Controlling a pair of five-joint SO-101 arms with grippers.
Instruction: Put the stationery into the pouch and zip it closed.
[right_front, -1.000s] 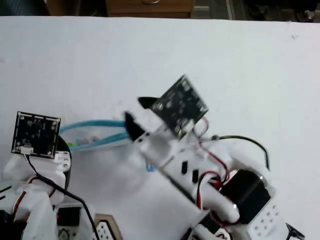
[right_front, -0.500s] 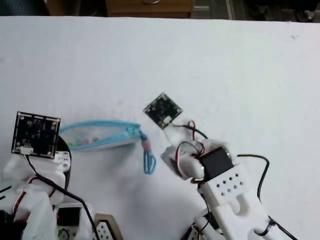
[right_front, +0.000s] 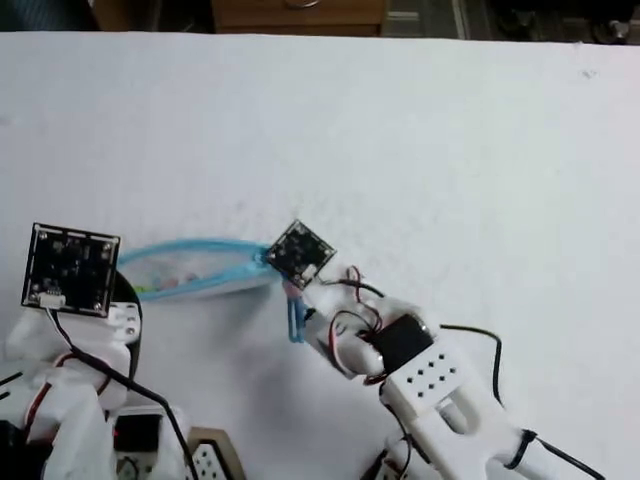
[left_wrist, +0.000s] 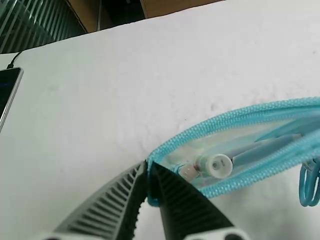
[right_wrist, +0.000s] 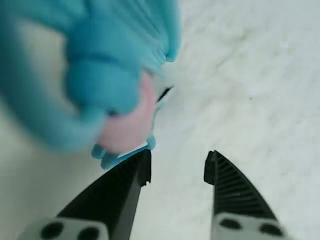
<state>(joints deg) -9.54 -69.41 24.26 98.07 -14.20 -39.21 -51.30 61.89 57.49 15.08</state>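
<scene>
One second has brought the right claw (right_wrist: 176, 167) down, jaws apart, beside the zipper pull (right_wrist: 122, 127) of the pouch (right_front: 190, 265) on the table (right_front: 400, 130). The left claw (left_wrist: 149, 182) pinches its far corner, with pens (left_wrist: 220, 164) inside. Zipping looks next.

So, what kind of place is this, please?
Probably an indoor robotics lab or workshop: a white plastic robot arm with exposed wires over a plain white table, and brown wooden furniture beyond its far edge.
</scene>
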